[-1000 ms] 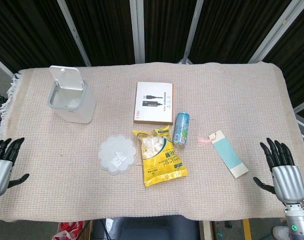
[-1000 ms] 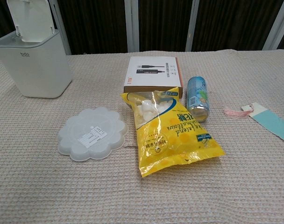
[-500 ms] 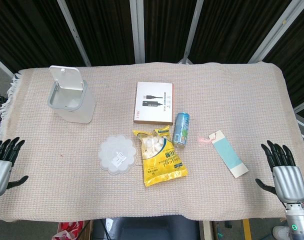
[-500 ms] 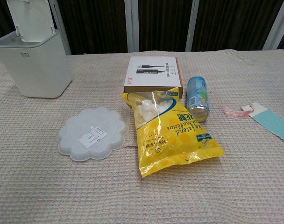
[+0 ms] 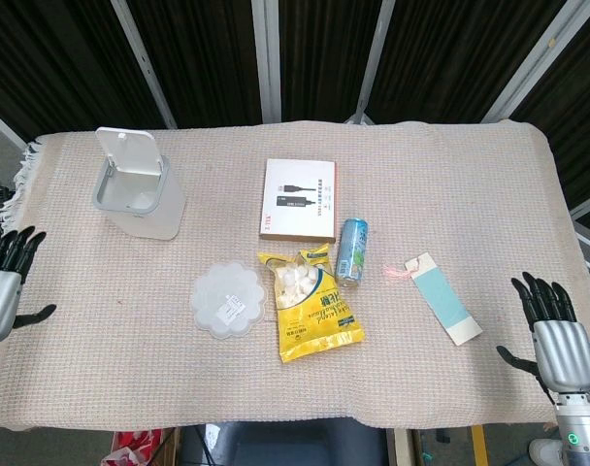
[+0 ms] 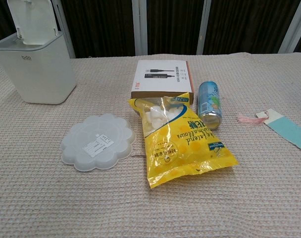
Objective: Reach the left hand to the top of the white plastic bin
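Left hand [image 5: 2, 283] hovers spread and empty off the table's left edge; one white plastic bin [image 5: 137, 194], lid upright, near the far-left corner.

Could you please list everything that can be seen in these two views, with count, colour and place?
Plastic bin: one, white, lid raised, far left of the table.
Flat box: one, white with a red edge, middle of the table, far side.
Drink can: one, blue-green, lying on its side right of the snack bag's top.
Snack bag: one, yellow with a clear window showing white pieces, centre, near side.
Flower-shaped lid: one, translucent white, left of the bag.
Bookmark: one, pale blue and white with a pink tassel, right of the can.
Tablecloth: one, beige woven, covering the table.
Left hand: one, black fingers apart, holding nothing, at the left edge.
Right hand: one, likewise, near right corner.
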### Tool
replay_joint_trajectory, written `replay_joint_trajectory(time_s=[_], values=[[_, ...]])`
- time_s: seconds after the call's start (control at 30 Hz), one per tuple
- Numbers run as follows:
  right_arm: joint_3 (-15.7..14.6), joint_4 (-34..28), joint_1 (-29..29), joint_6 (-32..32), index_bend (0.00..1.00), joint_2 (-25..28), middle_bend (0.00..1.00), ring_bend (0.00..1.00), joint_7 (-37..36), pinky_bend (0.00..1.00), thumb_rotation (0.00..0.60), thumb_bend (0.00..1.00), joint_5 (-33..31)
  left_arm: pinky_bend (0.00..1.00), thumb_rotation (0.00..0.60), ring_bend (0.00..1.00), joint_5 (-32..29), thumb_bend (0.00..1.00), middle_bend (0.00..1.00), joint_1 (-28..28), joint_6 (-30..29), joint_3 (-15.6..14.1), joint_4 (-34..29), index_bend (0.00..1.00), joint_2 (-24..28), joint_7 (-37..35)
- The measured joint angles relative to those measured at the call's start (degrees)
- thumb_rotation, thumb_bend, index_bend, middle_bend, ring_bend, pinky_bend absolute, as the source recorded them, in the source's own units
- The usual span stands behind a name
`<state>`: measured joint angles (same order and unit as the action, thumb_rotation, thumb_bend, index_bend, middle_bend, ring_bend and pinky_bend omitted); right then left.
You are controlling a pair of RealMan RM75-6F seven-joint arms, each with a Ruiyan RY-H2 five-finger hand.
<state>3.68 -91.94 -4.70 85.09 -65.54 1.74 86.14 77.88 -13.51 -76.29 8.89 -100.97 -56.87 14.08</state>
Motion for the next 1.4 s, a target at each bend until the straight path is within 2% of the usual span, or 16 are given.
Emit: replay_joint_trajectory(time_s=[0.17,0.23,0.27,0.3,0.37,0.47,0.57,0.67,0.77,0.9,1.1,1.4], values=[[0.44,-0.49,-0.06,-0.49,0.00,0.03,0.00,0.00,-0.30,0.00,0.600,0.15,-1.07,0.03,0.600,0.00,-6.62,0.09,0.00,-5.11,4.89,4.07,-1.75,0.00,1.58,4.26],[0.49,-0.65,-0.12,-0.76,0.00,0.02,0.00,0.00,-0.31,0.00,0.600,0.15,-1.30,0.09,0.600,0.00,-10.52,0.12,0.00,-7.68,7.38,5.81,-2.00,0.00,1.92,6.11],[0.51,-0.68,-0.14,-0.80,0.00,0.02,0.00,0.00,-0.31,0.00,0.600,0.15,-1.36,0.16,0.600,0.04,-12.37,0.16,0.03,-8.88,8.46,6.57,-2.03,0.00,2.01,6.93],[0.55,-0.70,-0.15,-0.88,0.00,0.00,0.00,0.00,-0.36,0.00,0.600,0.15,-1.49,0.23,0.600,0.08,-14.95,0.18,0.08,-10.58,9.83,7.57,-1.94,0.00,2.07,8.16],[0.66,-0.68,-0.21,-1.02,0.00,-0.06,0.00,0.00,-0.49,0.00,0.600,0.15,-1.70,0.43,0.600,0.29,-18.86,0.26,0.33,-13.51,11.74,9.06,-1.50,0.00,1.99,10.35],[0.84,-0.60,-0.34,-1.40,0.00,-0.13,0.00,0.00,-0.87,0.00,0.600,0.15,-2.15,0.64,0.600,0.55,-24.59,0.32,0.63,-18.79,14.21,11.14,0.30,0.00,1.30,15.00],[0.91,-0.62,-0.36,-1.58,0.00,-0.05,0.00,0.00,-1.35,0.00,0.600,0.15,-2.40,0.77,0.600,0.73,-29.65,0.39,0.83,-23.10,16.31,12.67,2.44,0.00,0.25,18.59],[0.92,-0.72,-0.34,-1.66,0.00,0.06,0.00,0.00,-1.70,0.00,0.600,0.15,-2.45,0.86,0.600,0.84,-35.29,0.45,0.95,-26.75,18.16,13.67,4.37,0.00,-0.83,20.91],[0.95,-0.74,-0.33,-1.64,0.00,0.09,0.00,0.00,-2.13,0.00,0.600,0.15,-2.43,0.91,0.600,0.90,-41.05,0.51,1.00,-30.25,19.80,14.20,6.25,0.00,-1.88,23.38],[1.01,-0.78,-0.39,-1.95,0.00,0.10,0.00,0.00,-2.73,0.00,0.600,0.15,-2.70,0.96,0.600,0.94,-48.92,0.58,1.00,-35.15,21.69,14.35,9.23,0.00,-3.41,26.92],[1.12,-0.89,-0.44,-2.19,0.00,0.26,0.00,0.00,-3.61,0.00,0.600,0.15,-2.92,0.97,0.600,0.96,-59.02,0.62,1.00,-41.85,23.57,13.70,13.89,0.02,-5.68,31.87],[1.03,-0.80,-0.39,-2.16,0.00,0.38,0.00,0.00,-4.70,0.00,0.600,0.15,-2.64,0.97,0.600,0.96,-70.28,0.62,1.00,-49.12,25.18,11.64,20.38,0.12,-9.77,36.67]])
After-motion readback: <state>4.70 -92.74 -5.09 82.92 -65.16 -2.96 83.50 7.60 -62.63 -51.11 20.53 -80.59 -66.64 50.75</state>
